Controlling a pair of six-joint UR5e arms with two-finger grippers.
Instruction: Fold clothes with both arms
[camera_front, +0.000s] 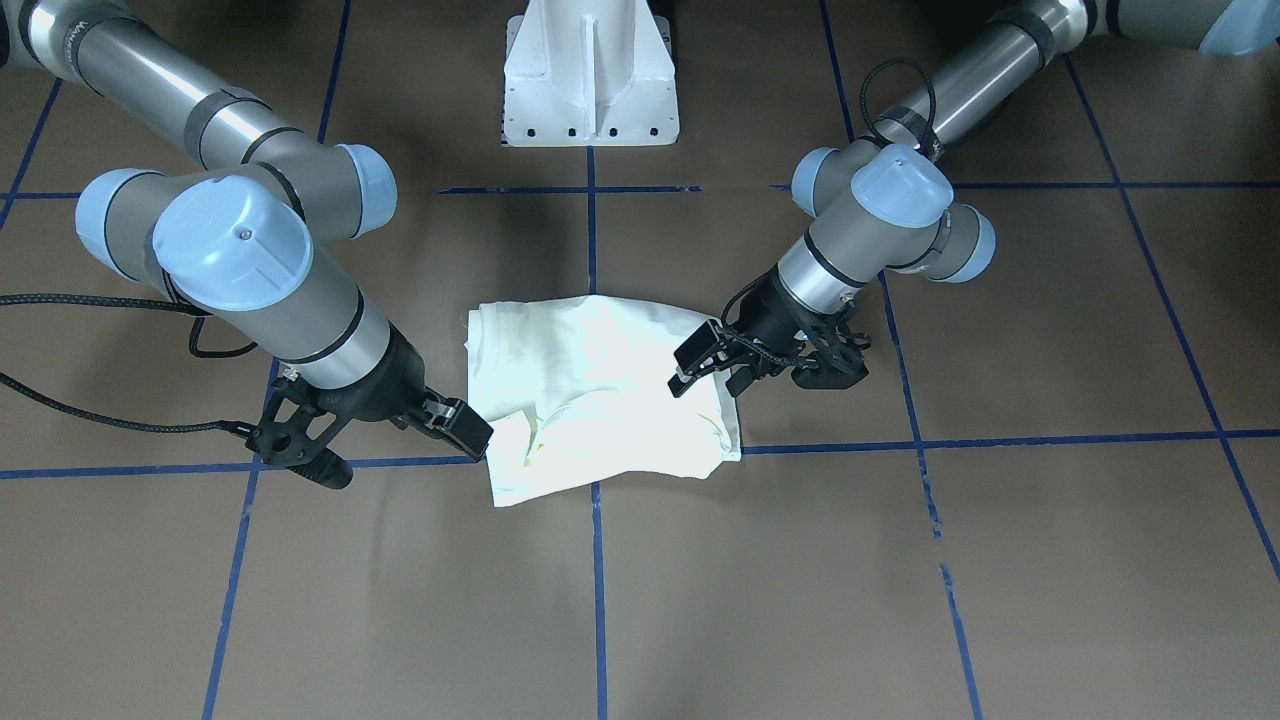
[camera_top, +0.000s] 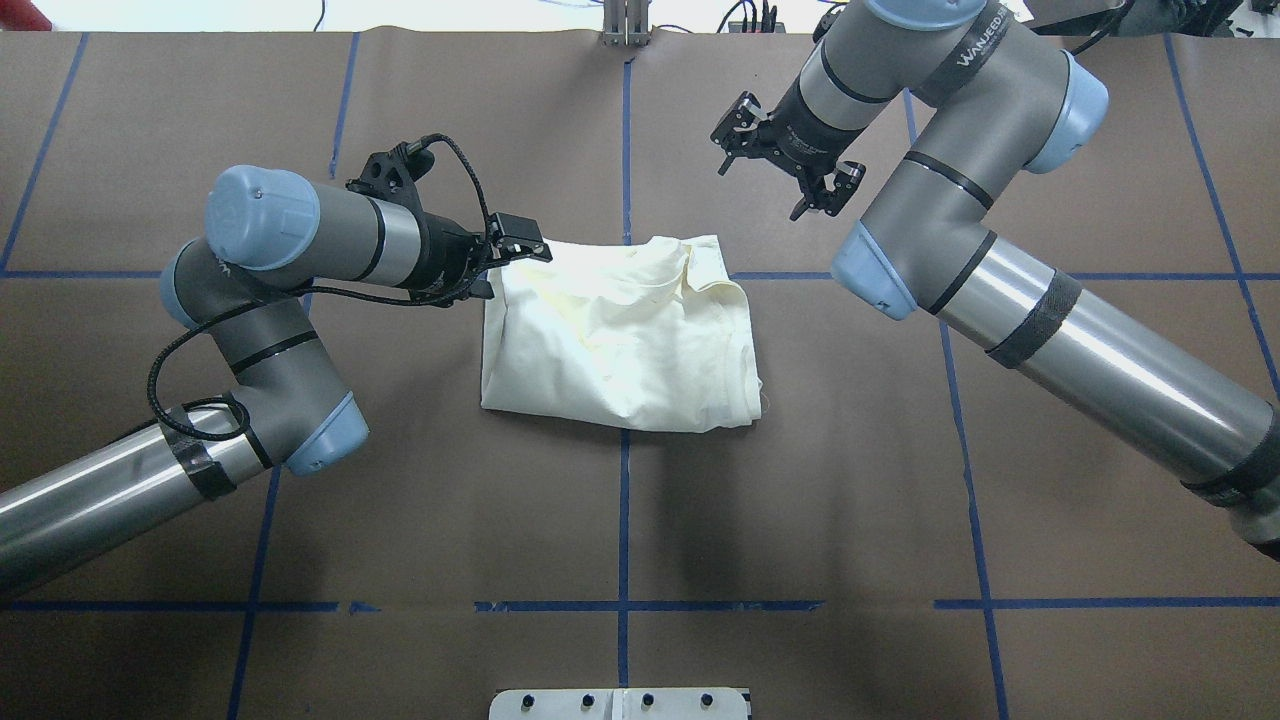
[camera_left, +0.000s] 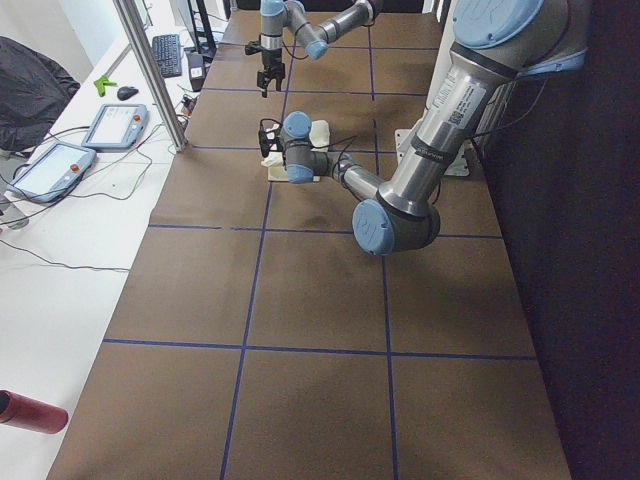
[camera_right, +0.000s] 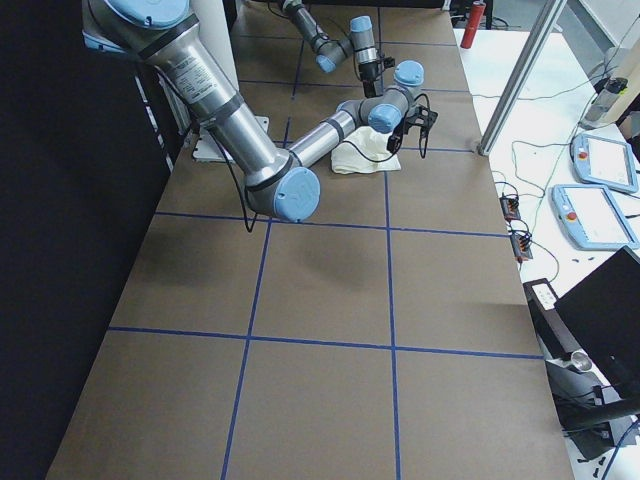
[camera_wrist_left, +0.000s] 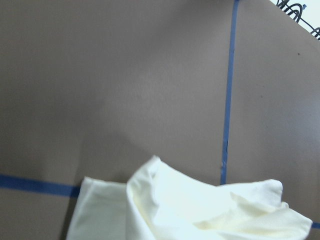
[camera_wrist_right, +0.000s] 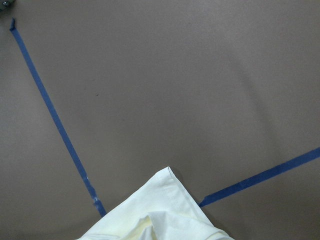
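Note:
The cream-white shirt (camera_front: 600, 390) lies folded into a rough rectangle on the brown table, plain side up, with no print showing. It also shows in the overhead view (camera_top: 620, 340). My left gripper (camera_top: 520, 255) hovers at the shirt's far left corner; in the front view (camera_front: 700, 375) its jaws look parted and hold no cloth. My right gripper (camera_top: 772, 172) is raised beyond the shirt's far right corner, looks open and is empty. The left wrist view shows the shirt's edge (camera_wrist_left: 200, 210) and so does the right wrist view (camera_wrist_right: 160, 215), with no fingers in either.
Blue tape lines (camera_top: 624, 520) mark a grid on the brown table cover (camera_top: 400, 500). The white pedestal base (camera_front: 590, 75) stands at the robot's side. Tablets (camera_left: 60, 160) and cables lie on a side bench off the table.

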